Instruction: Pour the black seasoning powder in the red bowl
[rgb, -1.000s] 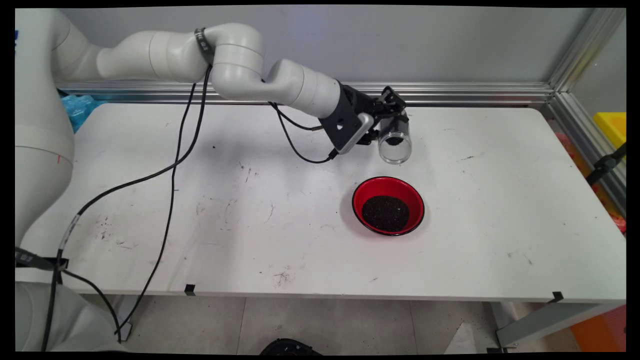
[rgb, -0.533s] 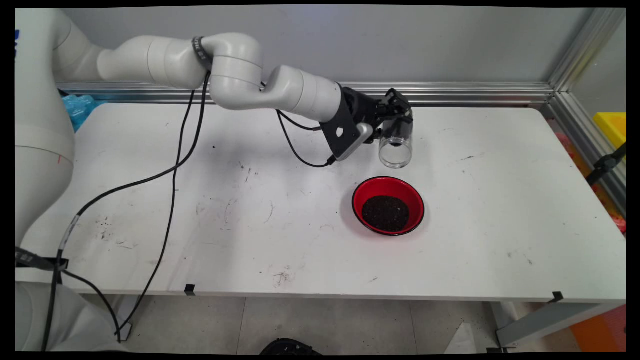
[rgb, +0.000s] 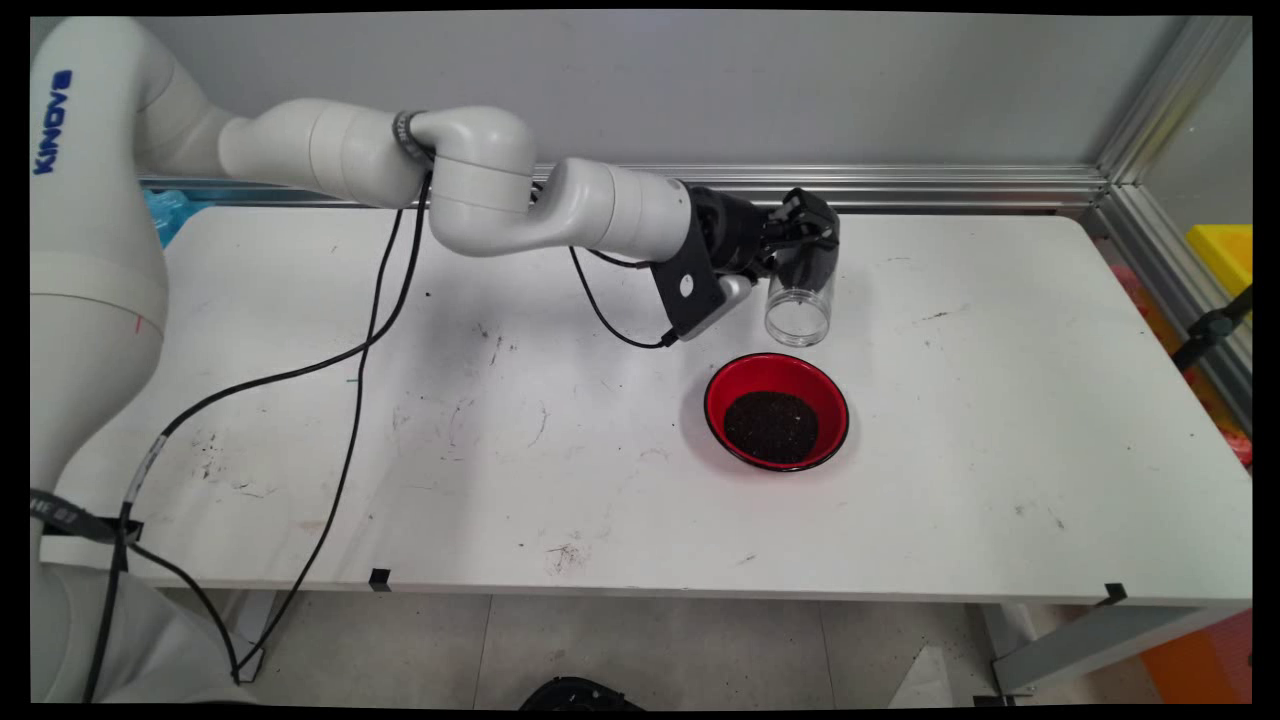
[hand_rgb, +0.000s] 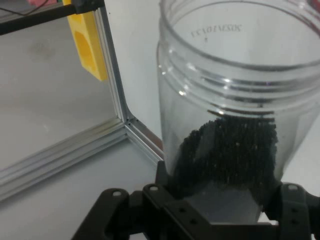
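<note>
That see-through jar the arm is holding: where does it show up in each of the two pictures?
Main view: the clear jar is right of centre, held by the gripper, above the red bowl.
Hand view: the jar fills the right half, with dark grains inside.
Shared landmark: the aluminium frame rail along the wall.

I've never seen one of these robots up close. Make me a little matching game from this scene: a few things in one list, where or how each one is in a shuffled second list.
Things:
1. clear jar
2. red bowl
3. black cables
4. gripper

States:
A. hanging from the arm over the table
B. shut around the jar
C. standing on the table, dark grains inside
D. held tilted above the table, a heap of dark grains at its base

Pairs: 1-D, 2-C, 3-A, 4-B
</note>
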